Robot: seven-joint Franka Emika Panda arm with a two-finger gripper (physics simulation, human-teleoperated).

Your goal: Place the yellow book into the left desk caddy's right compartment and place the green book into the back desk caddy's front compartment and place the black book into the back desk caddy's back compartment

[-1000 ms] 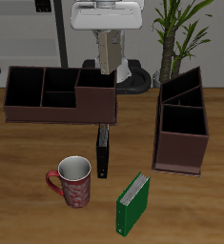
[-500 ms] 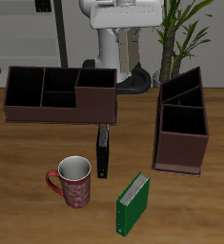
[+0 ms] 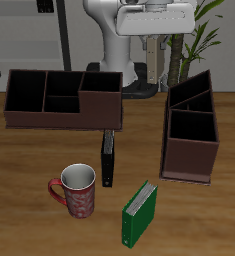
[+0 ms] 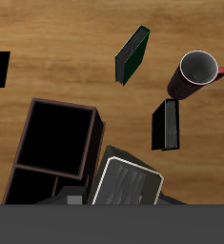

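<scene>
Hovering high near the left desk caddy (image 3: 189,166), the gripper (image 3: 154,62) holds its fingers clamped on the yellow book (image 4: 128,183), apparently ready for lowering it in.

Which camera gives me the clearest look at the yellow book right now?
The wrist view. There the yellow book shows its pale cover, held close under the camera above a dark brown caddy. In the exterior view, the hand hangs behind the left desk caddy, and I cannot make out the book.
</scene>
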